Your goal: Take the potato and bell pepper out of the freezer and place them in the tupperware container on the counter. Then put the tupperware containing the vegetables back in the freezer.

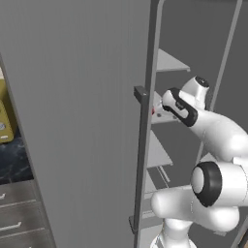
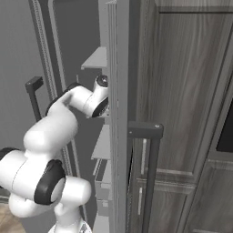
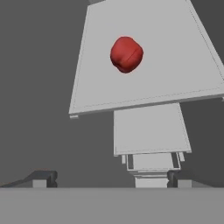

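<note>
In the hand view the red bell pepper lies alone on a thin grey shelf inside the freezer, ahead of and above my gripper. The gripper is open, its two dark fingertips spread wide with nothing between them, well short of the pepper. From the left base view my arm's hand reaches past the open freezer door at shelf height, and a sliver of the bell pepper shows beside the door edge. The potato and the tupperware container are out of view.
The door's long vertical handle stands just left of the hand. More grey shelves sit above and below. A strip of black marble counter and an olive oven lie far left. Dark wood cabinets flank the freezer's right side.
</note>
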